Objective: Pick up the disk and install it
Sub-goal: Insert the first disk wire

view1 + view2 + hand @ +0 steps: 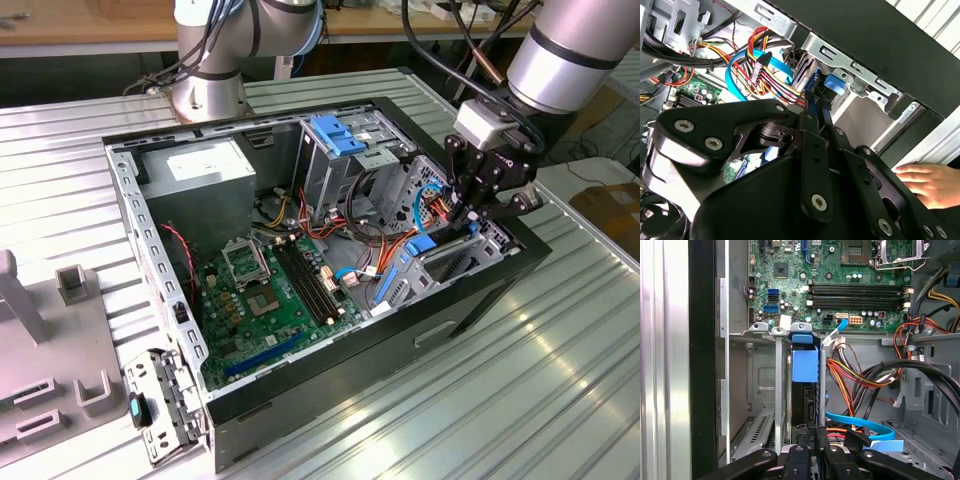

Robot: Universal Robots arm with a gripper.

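Black and angular, the gripper (470, 213) hangs over the corner of the open computer case (330, 400) farthest from the green motherboard (275, 290), its matte, bolt-studded fingers (812, 442) closed on the disk (804, 390). Standing on edge in the ribbed silver drive bay (765, 405) just beside the case's black wall, the disk shows a dark flat body in a smooth bright blue plastic frame, its long axis running from the fingers toward the motherboard. Beside it trail red, orange and yellow wires (850, 380) and a flat blue cable (860, 422).
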